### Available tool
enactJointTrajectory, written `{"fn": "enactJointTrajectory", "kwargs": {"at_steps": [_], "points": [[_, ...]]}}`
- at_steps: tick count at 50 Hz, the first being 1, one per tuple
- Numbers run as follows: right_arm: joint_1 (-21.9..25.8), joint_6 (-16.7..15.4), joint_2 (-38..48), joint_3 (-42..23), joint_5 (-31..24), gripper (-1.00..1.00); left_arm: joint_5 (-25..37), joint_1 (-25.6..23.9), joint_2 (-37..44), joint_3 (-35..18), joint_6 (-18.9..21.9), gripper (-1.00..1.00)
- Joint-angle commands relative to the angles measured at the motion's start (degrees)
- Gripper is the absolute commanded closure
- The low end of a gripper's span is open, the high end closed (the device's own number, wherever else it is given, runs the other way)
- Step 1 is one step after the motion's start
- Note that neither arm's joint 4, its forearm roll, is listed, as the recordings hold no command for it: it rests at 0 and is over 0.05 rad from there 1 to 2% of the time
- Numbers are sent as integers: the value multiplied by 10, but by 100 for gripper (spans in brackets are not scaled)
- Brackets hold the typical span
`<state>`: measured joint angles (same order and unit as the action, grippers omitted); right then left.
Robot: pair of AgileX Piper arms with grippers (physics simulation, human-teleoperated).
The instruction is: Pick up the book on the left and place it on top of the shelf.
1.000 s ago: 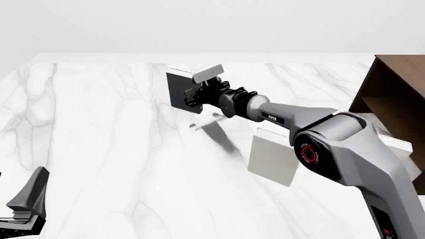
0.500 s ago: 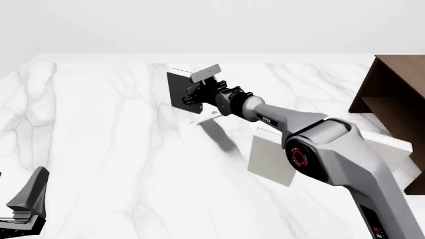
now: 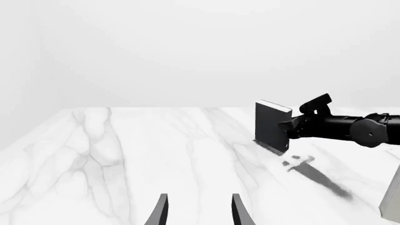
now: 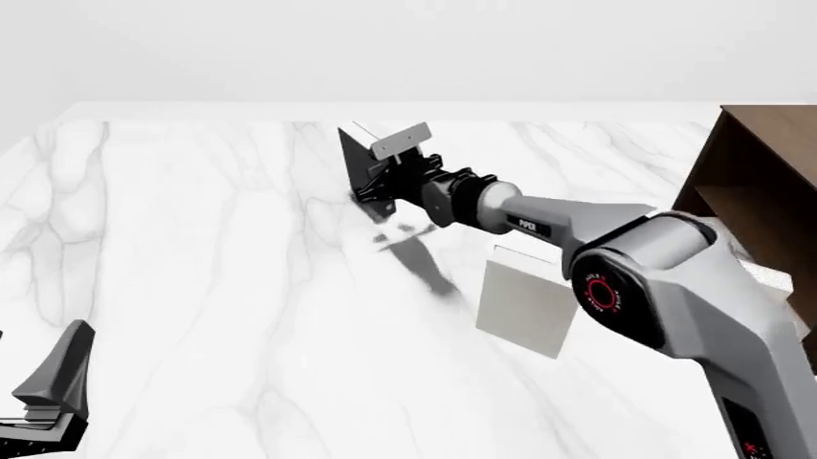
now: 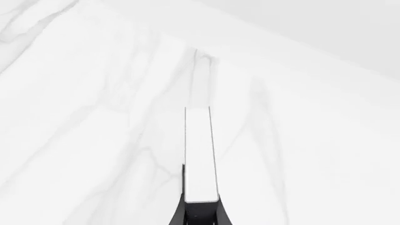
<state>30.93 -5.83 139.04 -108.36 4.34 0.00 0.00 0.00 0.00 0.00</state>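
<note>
- Gripping the book (image 4: pixel 356 161) between the right claw (image 4: pixel 386 178) fingers — upright just off the table (image 4: pixel 191 249);
- Resting apart at the near edge, left claw (image 3: pixel 197 213) — fingers parted, holding nothing.

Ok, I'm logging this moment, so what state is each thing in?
book: upright, clamped by the right gripper.
right gripper: shut on the book's edge.
left gripper: open, holding nothing.
pale book: standing on the table, untouched.
shelf: top not visible here.
</note>
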Motion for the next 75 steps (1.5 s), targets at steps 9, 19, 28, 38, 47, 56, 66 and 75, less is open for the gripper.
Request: {"fn": "enactJointTrajectory", "kwargs": {"at_steps": [9, 19, 28, 38, 47, 56, 66, 75], "points": [[3, 5, -152, 150, 56, 100, 0, 0, 0, 0, 0, -100], [-3, -2, -232, 228, 70, 100, 0, 0, 0, 0, 0, -100], [-1, -16, -307, 287, 66, 100, 0, 0, 0, 0, 0, -100], [6, -36, -404, 349, 49, 100, 0, 0, 0, 0, 0, -100], [4, -51, -487, 398, 34, 100, 0, 0, 0, 0, 0, -100], [-6, -65, -557, 438, 17, 100, 0, 0, 0, 0, 0, -100], [-26, -82, -615, 461, -1, 100, 0, 0, 0, 0, 0, -100], [-37, -109, -674, 490, -22, 100, 0, 0, 0, 0, 0, -100]]}}
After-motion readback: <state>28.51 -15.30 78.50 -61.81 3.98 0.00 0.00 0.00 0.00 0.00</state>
